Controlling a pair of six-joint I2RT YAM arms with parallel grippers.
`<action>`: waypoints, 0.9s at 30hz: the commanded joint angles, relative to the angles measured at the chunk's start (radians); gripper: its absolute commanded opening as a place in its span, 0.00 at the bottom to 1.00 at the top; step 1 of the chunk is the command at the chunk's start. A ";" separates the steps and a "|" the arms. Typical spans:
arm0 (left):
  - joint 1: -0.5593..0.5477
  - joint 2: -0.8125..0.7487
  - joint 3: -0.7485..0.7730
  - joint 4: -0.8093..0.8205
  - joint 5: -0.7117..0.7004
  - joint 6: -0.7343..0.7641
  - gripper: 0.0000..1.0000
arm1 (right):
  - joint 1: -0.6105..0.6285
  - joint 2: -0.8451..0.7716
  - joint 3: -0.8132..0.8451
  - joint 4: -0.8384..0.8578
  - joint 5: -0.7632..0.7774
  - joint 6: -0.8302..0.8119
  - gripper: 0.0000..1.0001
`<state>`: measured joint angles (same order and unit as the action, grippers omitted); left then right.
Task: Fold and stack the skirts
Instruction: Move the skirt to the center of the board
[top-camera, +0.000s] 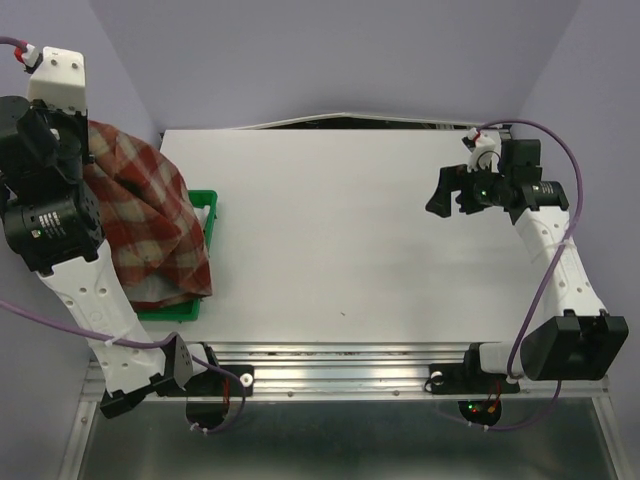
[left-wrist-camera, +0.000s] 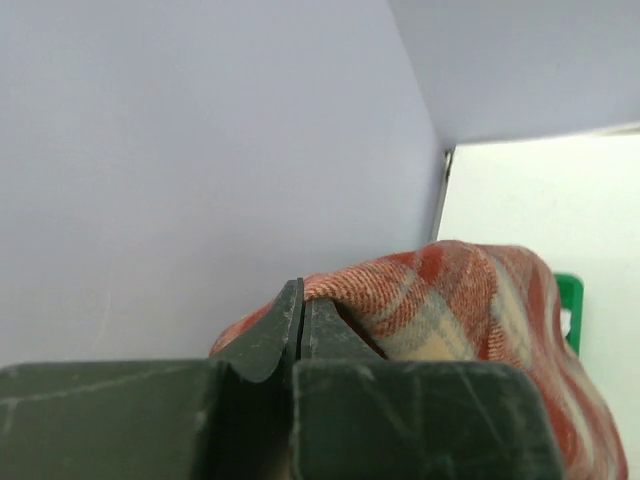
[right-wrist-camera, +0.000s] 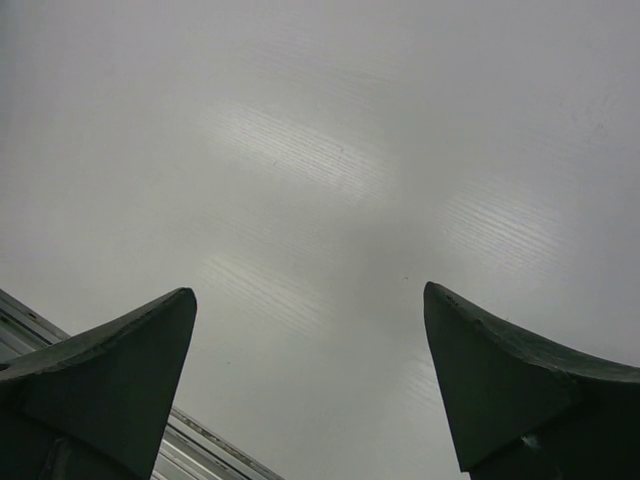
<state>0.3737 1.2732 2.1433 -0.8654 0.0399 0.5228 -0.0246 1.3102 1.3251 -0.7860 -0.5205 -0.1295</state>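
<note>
The red-and-cream plaid skirt (top-camera: 150, 215) hangs from my left gripper (top-camera: 78, 150) at the table's left edge and drapes down over the green tray (top-camera: 207, 205). In the left wrist view the left gripper (left-wrist-camera: 298, 300) is shut, with the jaws pressed together on a fold of the plaid skirt (left-wrist-camera: 470, 300). A strip of white cloth (top-camera: 150, 293) shows beside the plaid's right edge in the tray. My right gripper (top-camera: 450, 190) hovers open over the bare table at the far right. The right wrist view shows nothing between the wide-apart fingers of the right gripper (right-wrist-camera: 310, 310).
The white table (top-camera: 340, 230) spreads between the two arms. Lavender walls stand close on the left and at the back. The green tray (left-wrist-camera: 568, 305) sits at the table's left side. A metal rail (right-wrist-camera: 200, 440) runs by the right gripper.
</note>
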 joint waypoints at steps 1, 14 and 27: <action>0.001 -0.022 0.114 0.258 0.139 -0.112 0.00 | 0.002 0.004 0.066 0.010 -0.018 0.016 1.00; -0.361 0.040 -0.026 0.738 0.566 -0.406 0.00 | 0.002 0.053 0.144 0.014 -0.127 0.042 1.00; -0.699 0.236 -0.400 1.123 0.615 -0.699 0.00 | -0.011 0.041 0.068 0.051 -0.058 0.022 1.00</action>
<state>-0.3126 1.5051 1.8359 -0.0120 0.6857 -0.0444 -0.0250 1.3682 1.4143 -0.7757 -0.6022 -0.0975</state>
